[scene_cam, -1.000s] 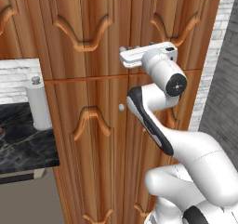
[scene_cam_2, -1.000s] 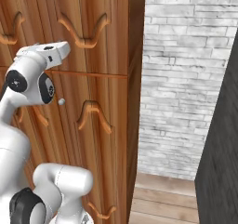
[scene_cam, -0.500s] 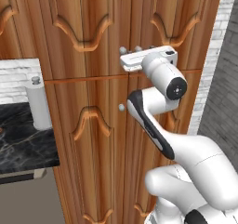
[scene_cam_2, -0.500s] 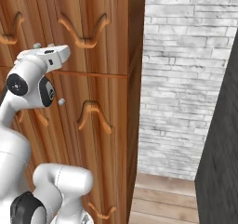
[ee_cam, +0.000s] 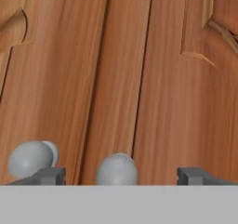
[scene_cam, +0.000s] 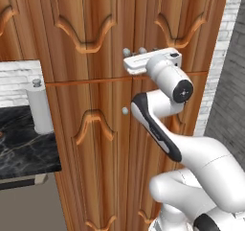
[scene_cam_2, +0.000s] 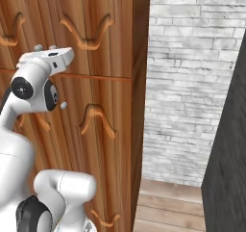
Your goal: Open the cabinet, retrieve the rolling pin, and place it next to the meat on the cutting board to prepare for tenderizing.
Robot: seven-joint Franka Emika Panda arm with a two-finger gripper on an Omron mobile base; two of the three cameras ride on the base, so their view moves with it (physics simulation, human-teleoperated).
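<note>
From the left base view, the cabinet (scene_cam: 115, 105) rises as a wall of reddish-brown wood, its upper double doors closed. At nine o'clock lies a dark marble counter (scene_cam: 24, 144) bearing a pale grey paper towel roll (scene_cam: 39, 105), with white brick behind. The gripper (scene_cam: 134, 57) reaches the two silver knobs (scene_cam: 127, 52) at the door seam.

From the right base view, the white brick wall (scene_cam_2: 192, 82) fills three o'clock above a wooden floor (scene_cam_2: 168, 202); the gripper sits at ten o'clock against the doors.

Along the hand view, the fingertips (ee_cam: 49, 174) stand spread wide, gripping nothing; one knob lies between them, the other just beside the left tip.
</note>
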